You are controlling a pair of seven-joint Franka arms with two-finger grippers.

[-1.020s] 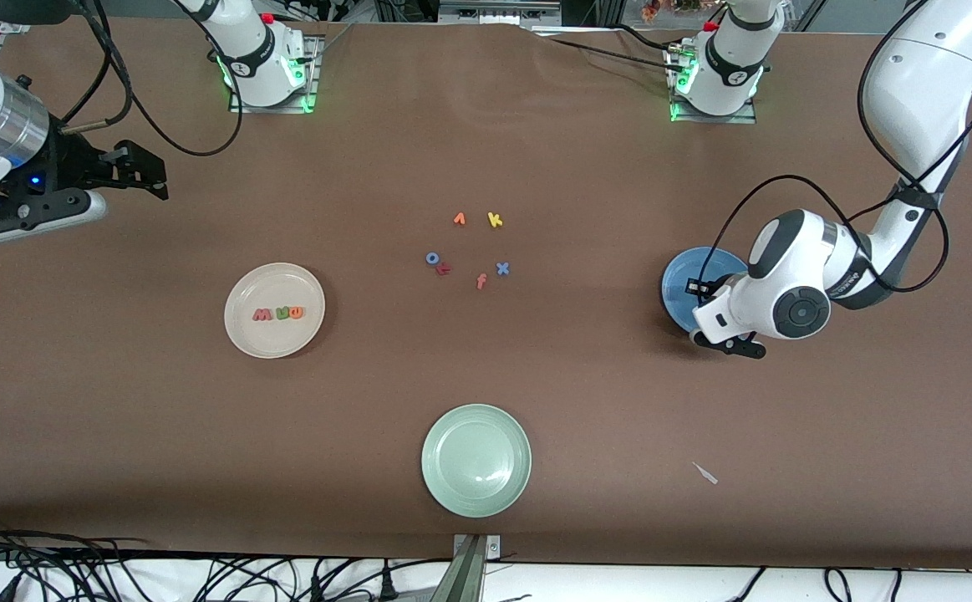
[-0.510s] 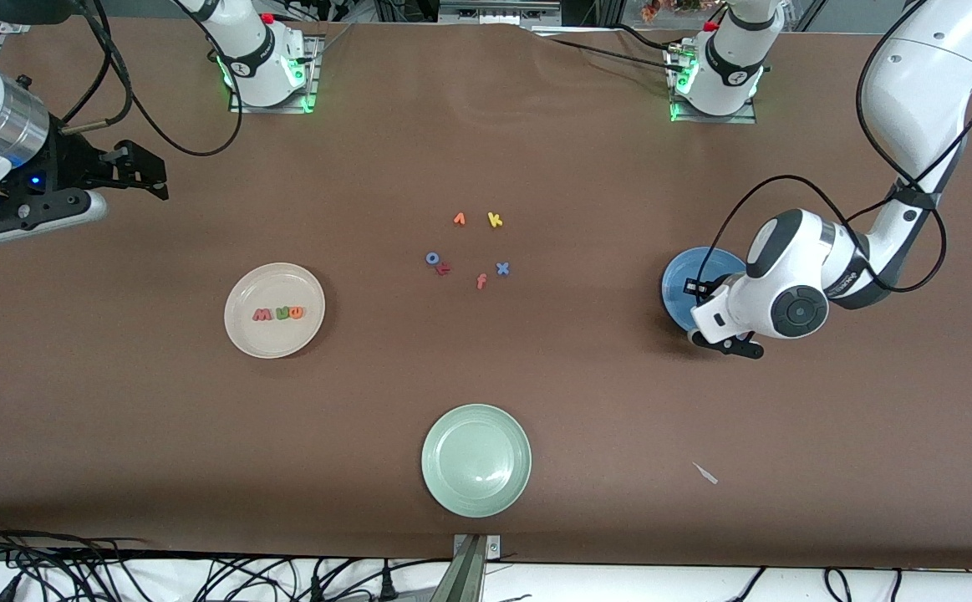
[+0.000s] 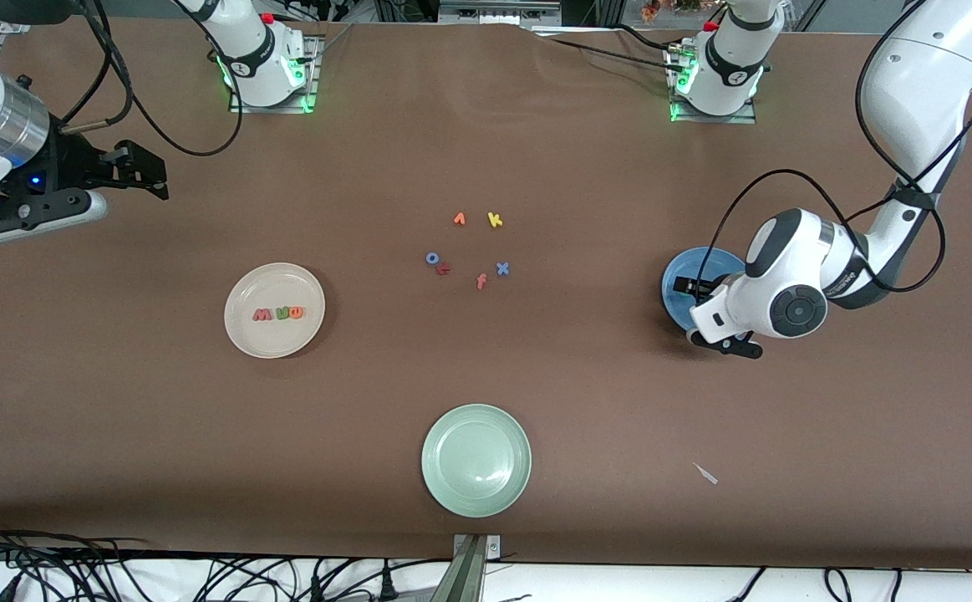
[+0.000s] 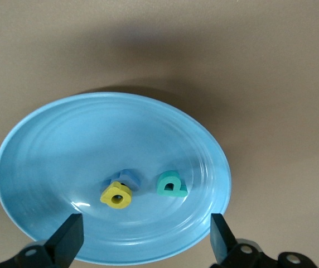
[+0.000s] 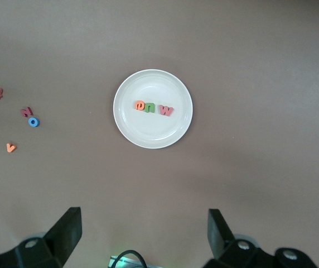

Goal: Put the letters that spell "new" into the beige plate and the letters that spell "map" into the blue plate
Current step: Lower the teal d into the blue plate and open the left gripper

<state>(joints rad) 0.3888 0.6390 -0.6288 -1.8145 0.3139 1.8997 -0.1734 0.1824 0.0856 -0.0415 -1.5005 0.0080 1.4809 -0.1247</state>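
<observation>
The blue plate (image 3: pixel 674 290) lies at the left arm's end of the table. Three letters rest in it: the yellow a (image 4: pixel 116 195), the teal p (image 4: pixel 171 185), and the blue m (image 4: pixel 129 177), which is partly under the a. My left gripper (image 3: pixel 708 315) hovers open just over this plate (image 4: pixel 64 145), and nothing is between its fingers (image 4: pixel 70 237). The beige plate (image 3: pixel 275 283) holds the salmon-red w (image 3: pixel 262 314), the green n (image 3: pixel 283 314) and the orange e (image 3: pixel 297 313) in a row. My right gripper (image 3: pixel 145 173) waits open, high over the right arm's end of the table.
Loose letters lie mid-table: orange v (image 3: pixel 459 219), yellow y (image 3: pixel 495 220), blue o (image 3: pixel 433 258), a dark red letter (image 3: pixel 444 268), a salmon f (image 3: pixel 480 281) and blue x (image 3: pixel 502 268). A pale green plate (image 3: pixel 476 460) sits nearest the front camera. A white scrap (image 3: pixel 705 473) lies nearby.
The left gripper's fingers have spread apart over the blue plate, and its hand has shifted slightly. The right arm has not moved.
</observation>
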